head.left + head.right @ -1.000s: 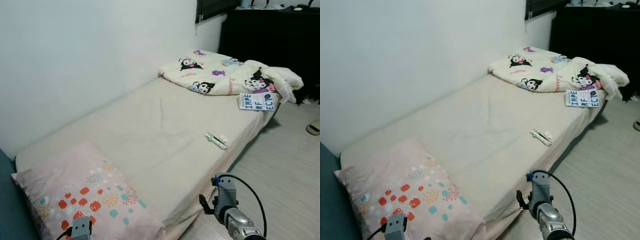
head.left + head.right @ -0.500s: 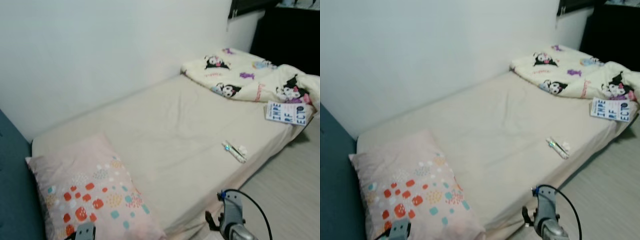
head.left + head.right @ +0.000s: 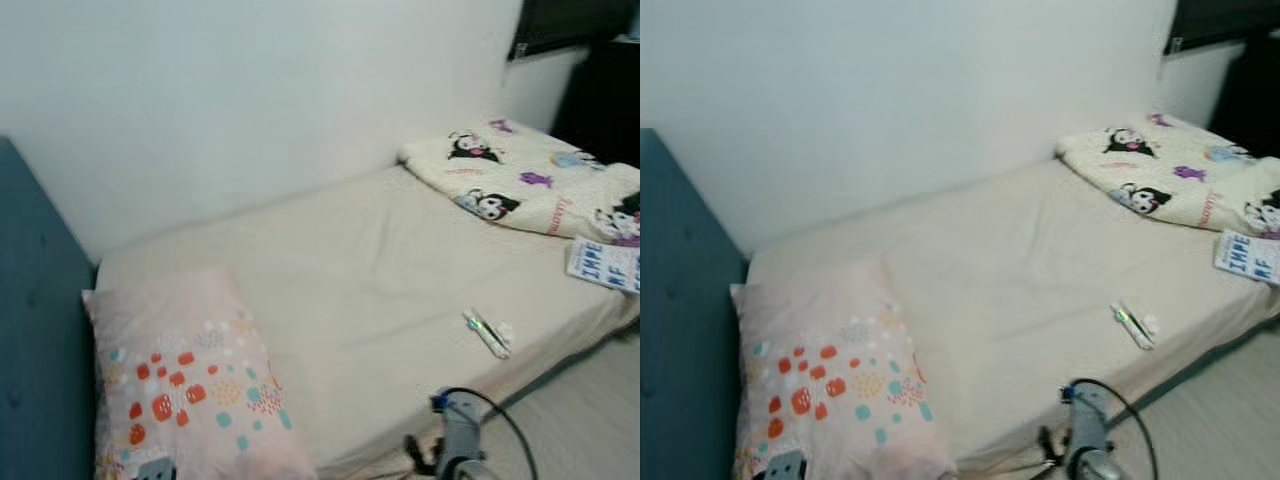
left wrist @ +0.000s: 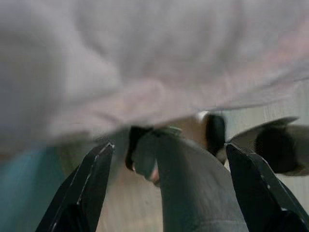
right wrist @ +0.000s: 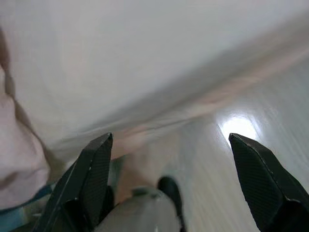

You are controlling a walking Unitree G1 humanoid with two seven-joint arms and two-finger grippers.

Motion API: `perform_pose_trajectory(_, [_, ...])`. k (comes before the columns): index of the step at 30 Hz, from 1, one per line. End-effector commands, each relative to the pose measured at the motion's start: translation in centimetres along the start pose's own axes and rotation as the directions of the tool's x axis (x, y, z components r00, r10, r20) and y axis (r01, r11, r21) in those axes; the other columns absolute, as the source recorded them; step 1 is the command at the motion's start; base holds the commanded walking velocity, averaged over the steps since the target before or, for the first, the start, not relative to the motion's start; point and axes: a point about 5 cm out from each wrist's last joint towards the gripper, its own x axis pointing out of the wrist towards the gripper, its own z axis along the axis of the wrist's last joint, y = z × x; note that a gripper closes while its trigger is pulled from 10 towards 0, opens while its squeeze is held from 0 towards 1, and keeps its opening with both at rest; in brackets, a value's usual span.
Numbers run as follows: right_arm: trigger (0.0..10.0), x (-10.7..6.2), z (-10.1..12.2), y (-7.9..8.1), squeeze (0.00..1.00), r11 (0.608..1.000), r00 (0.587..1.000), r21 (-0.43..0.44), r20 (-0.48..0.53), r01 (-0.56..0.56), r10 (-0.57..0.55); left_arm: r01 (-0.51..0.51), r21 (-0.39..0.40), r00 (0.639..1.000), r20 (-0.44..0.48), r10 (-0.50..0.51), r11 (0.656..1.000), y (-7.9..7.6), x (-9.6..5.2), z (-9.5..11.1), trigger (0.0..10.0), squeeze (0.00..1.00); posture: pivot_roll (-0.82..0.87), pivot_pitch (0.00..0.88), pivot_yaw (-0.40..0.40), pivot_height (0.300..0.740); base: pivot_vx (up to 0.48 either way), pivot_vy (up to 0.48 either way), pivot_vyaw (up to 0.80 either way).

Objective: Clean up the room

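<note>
A bed (image 3: 330, 270) with a cream sheet runs along the white wall. A pink pillow (image 3: 180, 375) with coloured patches lies at its near end. A crumpled cartoon-print blanket (image 3: 520, 180) sits at the far end, and beside it a booklet (image 3: 605, 265) with blue letters. A small tube-like item (image 3: 487, 333) rests near the bed's front edge. In the left wrist view my left gripper (image 4: 169, 169) is open, low by the pillow's underside. My right gripper (image 5: 174, 164) is open too, beside the bed's edge above the floor.
A teal headboard (image 3: 40, 330) stands at the left. Pale wood floor (image 3: 590, 420) lies to the right of the bed. Dark furniture (image 3: 610, 100) stands at the far right. My right wrist with its cable (image 3: 455, 450) shows at the bottom.
The camera has swung left: the bed, blanket and booklet slid right in the picture and the teal headboard came into view. My arms sank lower in the frame.
</note>
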Motion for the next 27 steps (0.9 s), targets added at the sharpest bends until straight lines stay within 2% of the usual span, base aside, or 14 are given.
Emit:
perform_pose_trajectory(1, [10.0,-0.15,-0.22,-0.72,0.0,0.999,1.0,0.026,-0.008,0.025,-0.025,0.003,0.004,1.0,-0.009,-0.003,1.0,-0.1,0.03,-0.12,10.0,0.0,-0.15,0.0,0.078,0.74,0.0,-0.469,0.0])
perform_pose_trajectory(21, [10.0,-0.1,-0.15,-0.58,0.0,0.999,1.0,0.033,-0.01,0.027,-0.026,0.002,0.007,1.0,-0.017,-0.002,1.0,-0.1,0.04,-0.14,10.0,0.0,-0.15,0.0,0.081,0.74,0.0,-0.469,0.0])
perform_pose_trajectory(27, [10.0,-0.04,0.75,-0.95,0.0,0.999,0.999,0.013,0.026,0.039,-0.039,0.005,0.009,1.0,-0.01,-0.005,1.0,-0.09,0.07,0.13,10.0,0.0,-0.15,0.0,0.083,0.74,0.0,-0.472,0.8])
